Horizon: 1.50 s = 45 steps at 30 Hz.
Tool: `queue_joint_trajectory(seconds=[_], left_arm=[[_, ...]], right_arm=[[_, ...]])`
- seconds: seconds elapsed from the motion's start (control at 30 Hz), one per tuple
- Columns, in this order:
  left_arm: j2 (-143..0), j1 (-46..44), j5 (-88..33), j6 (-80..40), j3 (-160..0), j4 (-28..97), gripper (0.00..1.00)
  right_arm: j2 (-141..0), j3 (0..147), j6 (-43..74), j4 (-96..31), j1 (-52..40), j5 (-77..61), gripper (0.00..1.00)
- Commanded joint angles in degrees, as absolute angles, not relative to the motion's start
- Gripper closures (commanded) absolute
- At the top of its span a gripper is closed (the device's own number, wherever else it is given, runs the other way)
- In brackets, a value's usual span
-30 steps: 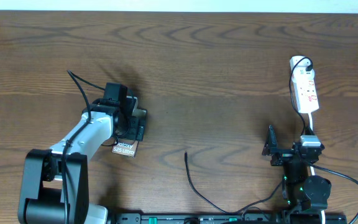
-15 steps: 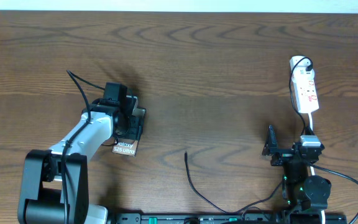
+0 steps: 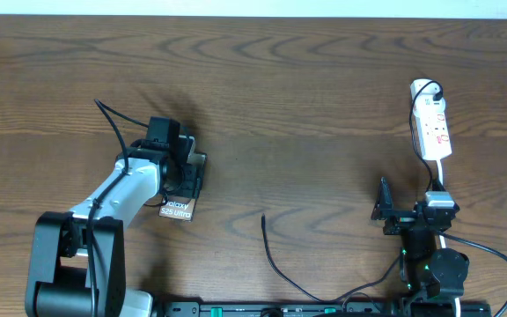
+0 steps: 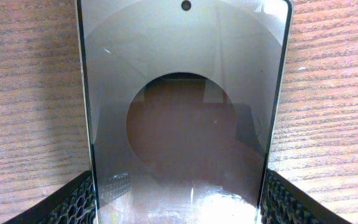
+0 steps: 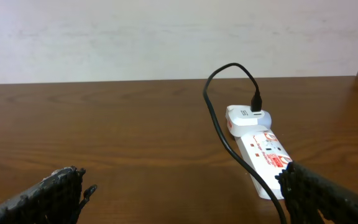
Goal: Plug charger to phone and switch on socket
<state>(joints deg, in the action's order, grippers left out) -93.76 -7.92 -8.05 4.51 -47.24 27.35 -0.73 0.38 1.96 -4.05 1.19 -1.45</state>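
While the left hand (image 3: 183,176) sits over the phone (image 4: 179,93), fingers (image 4: 79,202) against both long edges (holding it, by the look of the left wrist view), the right hand (image 5: 183,183) hangs wide and empty just short of the socket (image 3: 433,130).

Phone: flat on the tabletop (image 3: 306,106), left of centre, lettered end toward the robot.

Charger (image 3: 268,251): loose tip lies between the two hands, well apart from both and from the phone.

Risks, as judged:
- The tip is small and thin, so a pinch slightly off could flick it aside or take it crooked, and it would then not meet the port.
- The cable looks springy, so it may twist the tip once lifted.
- The phone is glossy on smooth wood, so if the clasp is light, a push from the plug could slide it.
- The socket switches are small and red, so a broad finger could miss them or shove the strip.

Count: one phone, one charger cable with one free tip, one socket strip (one white adapter (image 5: 244,117) seated at its far end), two hands.
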Motion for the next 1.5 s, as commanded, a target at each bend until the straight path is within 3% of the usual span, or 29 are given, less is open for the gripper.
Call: queue_joint_trajectory(seconds=[0.0,0.1,0.2,0.37,0.57,0.83,1.0,1.47], left_arm=[[-94.3,-7.81,-8.32,4.45,-45.98,27.73,0.93],[-94.3,-7.81,-8.32,4.45,-45.98,27.75,0.91],[-94.3,-7.81,-8.32,4.47,-45.98,27.94,0.68],[-94.3,-7.81,-8.32,4.47,-45.95,28.16,0.66],[-94.3,-7.81,-8.29,4.45,-45.36,28.05,0.36],[-94.32,-7.81,-8.27,4.47,-45.21,28.18,0.29],[-94.41,-7.81,-8.27,4.47,-45.19,29.04,0.18],[-97.73,-7.81,-8.29,4.43,-45.21,29.41,0.16]], right_arm=[[-0.75,0.32,2.31,-4.29,0.8,-0.99,0.01],[-0.75,0.32,2.31,-4.29,0.8,-0.99,0.01],[-0.75,0.32,2.31,-4.29,0.8,-0.99,0.01],[-0.75,0.32,2.31,-4.29,0.8,-0.99,0.01],[-0.75,0.32,2.31,-4.29,0.8,-0.99,0.01],[-0.75,0.32,2.31,-4.32,0.8,-0.99,0.01],[-0.75,0.32,2.31,-4.29,0.8,-0.99,0.01],[-0.75,0.32,2.31,-4.29,0.8,-0.99,0.01]])
